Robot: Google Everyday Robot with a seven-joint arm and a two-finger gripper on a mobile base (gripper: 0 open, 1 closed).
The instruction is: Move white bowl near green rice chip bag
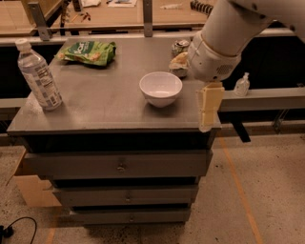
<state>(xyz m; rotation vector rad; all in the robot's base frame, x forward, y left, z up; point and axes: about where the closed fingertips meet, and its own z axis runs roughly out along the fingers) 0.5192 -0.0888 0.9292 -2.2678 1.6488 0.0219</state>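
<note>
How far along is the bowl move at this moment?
Nothing looks done: the white bowl sits on the right half of the cabinet top, well apart from the green rice chip bag at the back left. In hand: the gripper hangs at the top's front right edge, just right of the bowl, not touching it. Left: grasp the bowl, carry it back and left, set it beside the bag.

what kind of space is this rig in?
Probably a lab or workshop: grey drawer cabinet, cluttered workbench behind, speckled floor with orange lines. The gripper hangs at the cabinet's right edge.
</note>
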